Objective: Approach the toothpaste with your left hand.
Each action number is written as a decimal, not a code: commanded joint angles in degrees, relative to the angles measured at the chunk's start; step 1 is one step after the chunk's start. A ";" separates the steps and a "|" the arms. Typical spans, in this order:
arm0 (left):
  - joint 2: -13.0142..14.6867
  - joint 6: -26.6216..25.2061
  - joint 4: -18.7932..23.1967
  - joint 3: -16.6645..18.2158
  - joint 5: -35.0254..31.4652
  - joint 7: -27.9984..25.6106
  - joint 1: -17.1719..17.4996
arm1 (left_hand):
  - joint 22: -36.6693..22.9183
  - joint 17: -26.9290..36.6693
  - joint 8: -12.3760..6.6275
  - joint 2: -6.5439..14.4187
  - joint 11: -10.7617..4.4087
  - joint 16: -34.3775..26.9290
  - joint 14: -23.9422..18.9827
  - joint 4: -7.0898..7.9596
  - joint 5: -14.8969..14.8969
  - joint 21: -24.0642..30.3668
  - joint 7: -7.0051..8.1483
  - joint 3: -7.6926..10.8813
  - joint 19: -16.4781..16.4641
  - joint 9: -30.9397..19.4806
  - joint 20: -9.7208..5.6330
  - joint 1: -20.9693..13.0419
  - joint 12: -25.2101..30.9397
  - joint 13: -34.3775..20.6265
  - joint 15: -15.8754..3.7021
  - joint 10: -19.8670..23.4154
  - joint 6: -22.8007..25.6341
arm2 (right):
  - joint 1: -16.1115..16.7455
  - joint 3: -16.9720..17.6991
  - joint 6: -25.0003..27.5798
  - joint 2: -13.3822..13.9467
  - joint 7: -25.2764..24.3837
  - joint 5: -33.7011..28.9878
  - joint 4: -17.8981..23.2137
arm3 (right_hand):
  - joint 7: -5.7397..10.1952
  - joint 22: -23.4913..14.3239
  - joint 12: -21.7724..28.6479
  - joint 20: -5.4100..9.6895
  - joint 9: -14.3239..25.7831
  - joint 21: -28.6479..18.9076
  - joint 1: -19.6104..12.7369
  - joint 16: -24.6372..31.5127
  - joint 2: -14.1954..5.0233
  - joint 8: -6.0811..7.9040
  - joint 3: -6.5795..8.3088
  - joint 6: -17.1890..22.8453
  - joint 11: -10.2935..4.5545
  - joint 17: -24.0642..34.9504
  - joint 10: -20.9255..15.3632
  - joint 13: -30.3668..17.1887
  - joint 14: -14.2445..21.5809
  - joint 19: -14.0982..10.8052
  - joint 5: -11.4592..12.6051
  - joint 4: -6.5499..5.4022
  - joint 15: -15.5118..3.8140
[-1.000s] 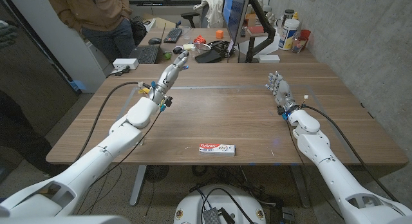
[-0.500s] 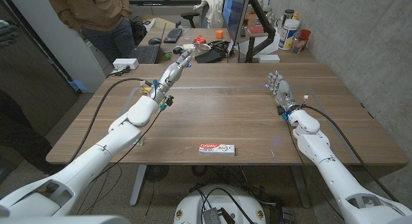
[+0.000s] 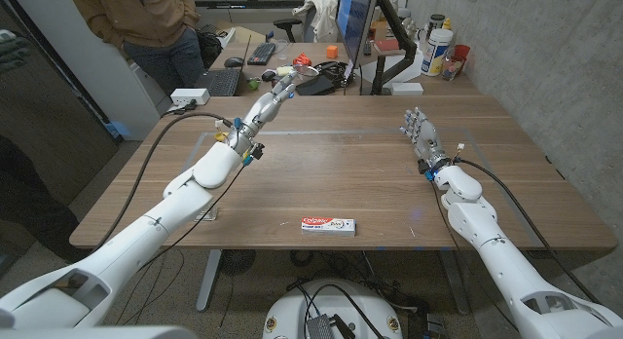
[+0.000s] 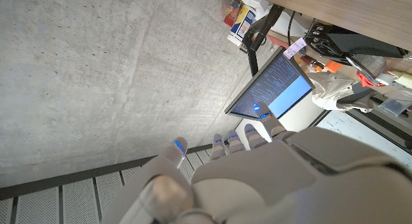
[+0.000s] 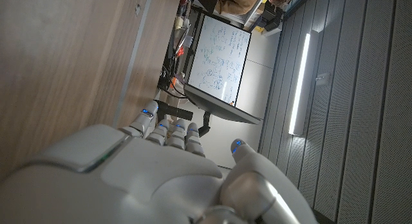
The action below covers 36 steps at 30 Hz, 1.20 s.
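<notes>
The toothpaste box (image 3: 327, 224) on the desk (image 3: 370, 173) carries red-and-white printing, too small to read.

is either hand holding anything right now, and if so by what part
Nothing is held. The left hand is raised at the table's far side with fingers extended; the right hand is open too. The toothpaste box lies untouched near the front edge.
</notes>
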State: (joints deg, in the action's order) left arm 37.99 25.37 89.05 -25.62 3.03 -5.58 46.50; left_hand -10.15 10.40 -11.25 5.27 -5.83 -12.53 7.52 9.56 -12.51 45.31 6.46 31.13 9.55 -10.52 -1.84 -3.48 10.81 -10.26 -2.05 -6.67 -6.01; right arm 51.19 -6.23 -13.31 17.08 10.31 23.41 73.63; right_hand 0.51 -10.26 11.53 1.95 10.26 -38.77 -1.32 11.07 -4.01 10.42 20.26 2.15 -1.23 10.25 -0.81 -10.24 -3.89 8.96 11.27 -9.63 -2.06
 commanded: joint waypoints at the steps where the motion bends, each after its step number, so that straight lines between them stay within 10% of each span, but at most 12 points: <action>1: 0.08 2.32 0.57 -0.53 -3.47 0.52 -0.82 | -0.11 0.07 -0.13 2.81 -0.06 -0.04 -0.16 -0.17 -0.42 -0.37 0.29 0.05 1.77 -0.10 -3.00 -0.70 0.25 -0.17 -2.50 0.49 0.46 | -0.71 -0.38 -0.37 -0.41 -0.12 -0.19 -1.05 | 0.02 -0.13 0.34 4.61 0.26 0.12 0.15 0.11 -5.66 0.49 -0.32 0.67 -0.27 0.13 -0.37 -0.25 -0.24 0.00 0.27 0.03 -1.17; 36: 2.46 6.46 6.06 0.81 -10.38 2.07 0.20 | -0.10 -0.02 0.07 1.95 -0.18 0.26 -0.94 -0.44 -0.64 -1.16 0.42 -0.38 1.66 -0.08 -2.98 -0.97 0.22 -0.16 -2.56 1.49 1.07 | -0.65 -0.82 -0.74 -0.73 -0.75 -0.56 -1.39 | 0.05 -0.14 0.37 4.58 0.27 0.48 0.31 0.08 -5.61 0.50 -0.43 0.81 -0.24 0.13 -0.49 -0.25 -0.18 0.02 0.28 -0.14 -1.18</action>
State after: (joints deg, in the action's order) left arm 39.65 30.97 93.23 -25.40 -3.58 -2.67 46.19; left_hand -10.15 10.41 -11.25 5.52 -5.72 -12.52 6.94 9.24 -12.74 44.25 6.65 30.80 9.55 -10.52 -1.84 -4.04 10.81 -10.26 -2.07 -5.73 -5.40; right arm 50.49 -6.90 -13.96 16.43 9.78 23.02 72.28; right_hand 0.61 -10.26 11.53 1.95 10.26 -38.34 -1.32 11.07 -4.01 10.42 20.01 2.67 -1.23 10.25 -0.81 -10.24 -3.89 8.96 11.27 -9.89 -2.06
